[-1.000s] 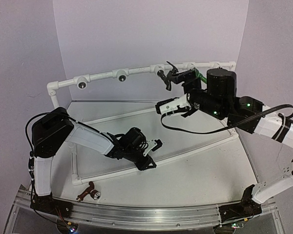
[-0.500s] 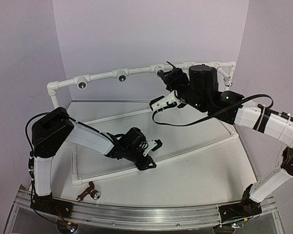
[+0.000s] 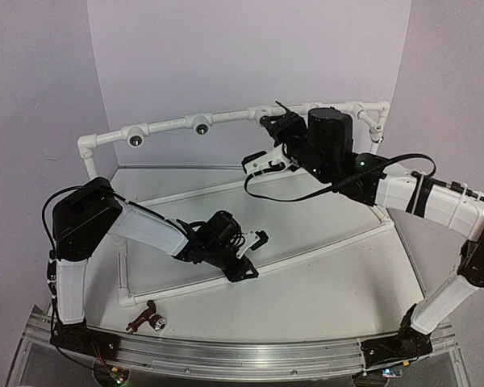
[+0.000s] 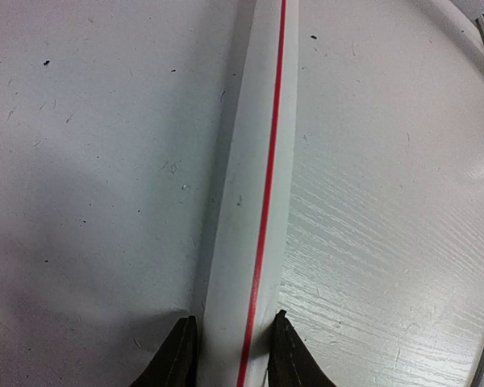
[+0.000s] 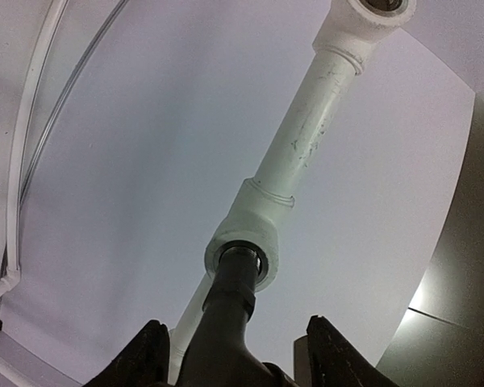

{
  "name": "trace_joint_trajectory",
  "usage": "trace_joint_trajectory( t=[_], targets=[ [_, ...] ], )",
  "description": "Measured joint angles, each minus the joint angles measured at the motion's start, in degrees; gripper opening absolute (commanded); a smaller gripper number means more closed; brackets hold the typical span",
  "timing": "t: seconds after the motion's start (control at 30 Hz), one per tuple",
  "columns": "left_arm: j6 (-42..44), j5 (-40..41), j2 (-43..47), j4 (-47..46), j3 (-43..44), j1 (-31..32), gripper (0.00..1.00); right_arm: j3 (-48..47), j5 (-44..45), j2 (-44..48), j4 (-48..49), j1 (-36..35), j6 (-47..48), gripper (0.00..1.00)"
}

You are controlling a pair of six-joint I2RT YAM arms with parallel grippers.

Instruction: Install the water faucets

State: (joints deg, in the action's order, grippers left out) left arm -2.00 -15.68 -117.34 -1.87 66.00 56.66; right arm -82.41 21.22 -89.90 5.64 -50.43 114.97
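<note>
My right gripper [image 5: 235,324] is sitting up at the top rail of the white pipe frame [image 3: 165,126], jaws spread on either side of the black faucet [image 5: 230,298]. A sliver of gap is showing on one side. The faucet's stem is poking into a tee socket [image 5: 244,234] on that rail, with little room around it. My left gripper [image 4: 231,318] is pinching the frame's red-striped pipe [image 4: 254,161] lying on the table. The reddish-brown faucet [image 3: 148,317] is lying just outside the frame's near left corner.
</note>
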Motion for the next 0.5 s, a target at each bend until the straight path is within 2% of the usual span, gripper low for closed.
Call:
trace_joint_trajectory(
  t=[0.07, 0.33, 0.5],
  targets=[
    [0.00, -0.05, -0.03, -0.02, 0.00, 0.00, 0.07, 1.14, 0.72, -0.37, 2.62, -0.08, -0.70, 0.41],
    [0.00, -0.18, -0.07, -0.04, 0.00, -0.04, 0.06, 3.51, 3.64, -2.24, 10.58, 0.01, -6.12, 0.24],
    [0.00, -0.20, -0.07, -0.07, 0.00, -0.07, 0.07, 4.96, 5.36, -2.79, 14.56, -0.14, -13.22, 0.14]
  ],
)
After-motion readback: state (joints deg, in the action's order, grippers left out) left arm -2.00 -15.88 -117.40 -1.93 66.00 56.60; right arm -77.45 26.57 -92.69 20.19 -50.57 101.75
